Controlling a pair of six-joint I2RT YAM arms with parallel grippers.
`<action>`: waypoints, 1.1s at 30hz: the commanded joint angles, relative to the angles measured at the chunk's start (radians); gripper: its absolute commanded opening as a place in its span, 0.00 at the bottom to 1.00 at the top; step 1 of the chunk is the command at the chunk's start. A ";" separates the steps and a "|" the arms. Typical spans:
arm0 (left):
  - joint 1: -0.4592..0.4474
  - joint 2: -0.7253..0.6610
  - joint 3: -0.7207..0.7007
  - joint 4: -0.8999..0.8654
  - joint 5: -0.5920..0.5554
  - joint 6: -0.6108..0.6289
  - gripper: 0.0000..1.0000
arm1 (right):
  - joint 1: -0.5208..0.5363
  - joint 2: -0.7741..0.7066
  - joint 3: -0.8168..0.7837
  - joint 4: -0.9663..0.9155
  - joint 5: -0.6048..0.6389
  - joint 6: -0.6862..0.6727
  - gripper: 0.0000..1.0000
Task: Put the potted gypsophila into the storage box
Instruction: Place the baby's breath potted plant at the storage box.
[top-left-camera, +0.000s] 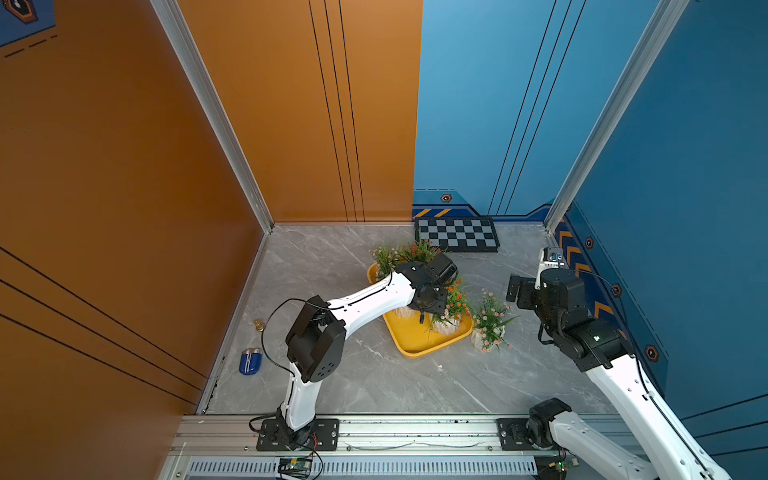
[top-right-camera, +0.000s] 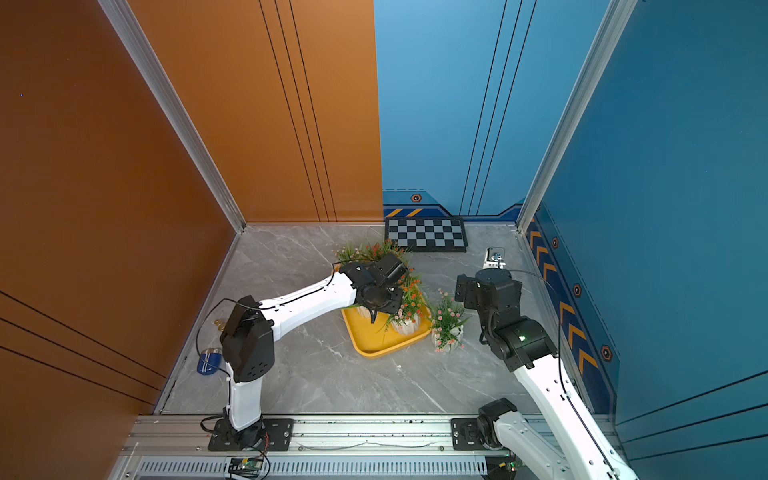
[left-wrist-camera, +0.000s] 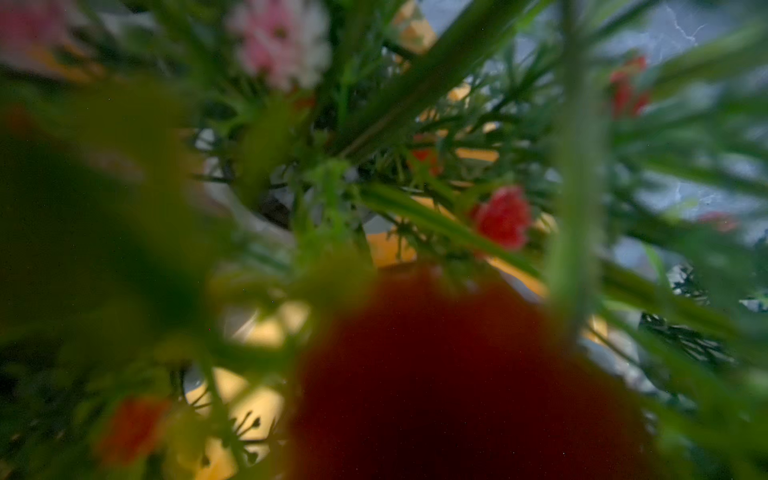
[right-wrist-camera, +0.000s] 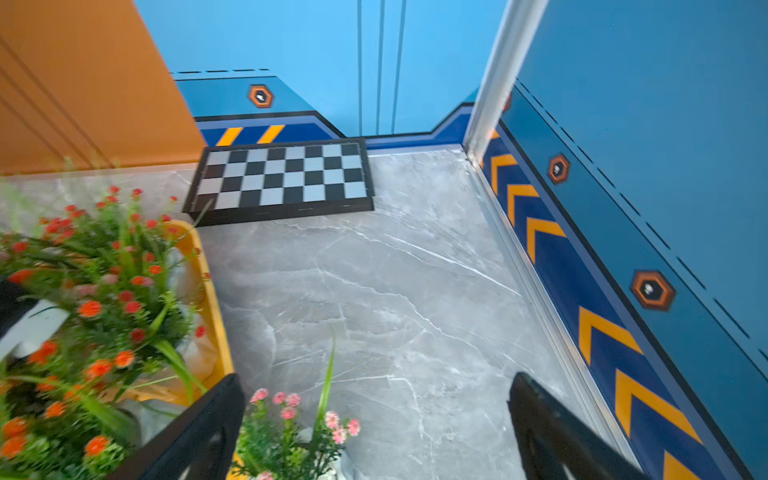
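Over the grey marble tabletop (top-left-camera: 374, 382), the shallow yellow plastic storage box (top-left-camera: 415, 351) holds several potted gypsophila (top-left-camera: 455, 301). One pink-flowered plant in a white ribbed pot (top-left-camera: 490, 322) stands upright just outside its rim, at seven o'clock from the right gripper (right-wrist-camera: 376, 380), which is spread wide and the nearer of the two. The left gripper (top-left-camera: 422, 318) hangs in the box's foliage, pressed together; I can't tell whether it pinches a stem.

Potted gypsophila (top-left-camera: 491, 320) just beside storage box (top-left-camera: 409, 337)
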 joint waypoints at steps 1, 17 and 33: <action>0.005 0.026 0.071 0.021 0.016 0.018 0.00 | -0.103 0.009 -0.020 -0.112 -0.081 0.119 1.00; 0.000 0.103 0.114 0.023 0.039 0.060 0.19 | -0.254 -0.083 -0.215 -0.190 -0.244 0.236 0.97; -0.014 -0.193 -0.011 0.027 -0.120 0.139 0.50 | -0.250 -0.076 -0.319 -0.116 -0.407 0.237 0.86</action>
